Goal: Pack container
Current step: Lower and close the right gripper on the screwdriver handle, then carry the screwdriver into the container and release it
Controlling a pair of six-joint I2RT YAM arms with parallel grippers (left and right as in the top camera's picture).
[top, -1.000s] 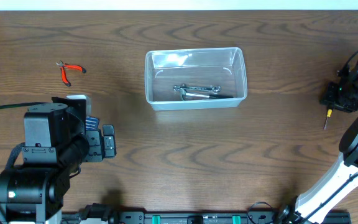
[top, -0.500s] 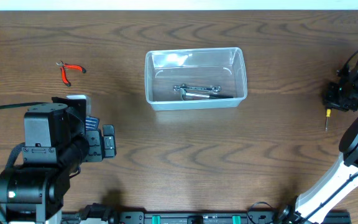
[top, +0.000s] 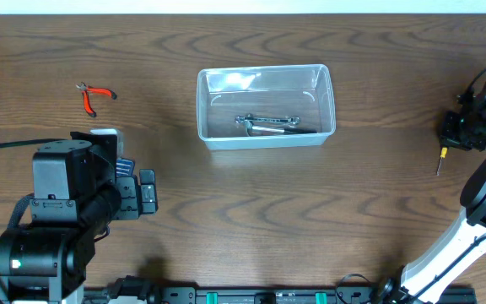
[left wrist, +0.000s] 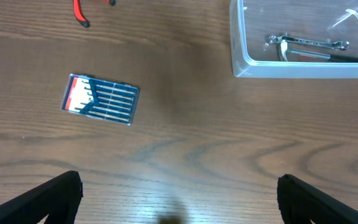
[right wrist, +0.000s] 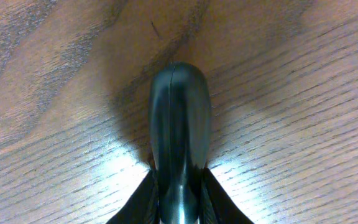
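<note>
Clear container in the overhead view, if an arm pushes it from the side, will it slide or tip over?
Probably slides: the container is low and wide, sitting flat on the smooth wooden table. It looks like thin clear plastic, so likely light and a bit flexible. The metal tools lie loose inside and may shift or rattle.

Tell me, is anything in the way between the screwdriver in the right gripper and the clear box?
No, nothing visible. The right gripper holds the screwdriver at the far right of the table, and only bare wood lies between it and the container.
</note>
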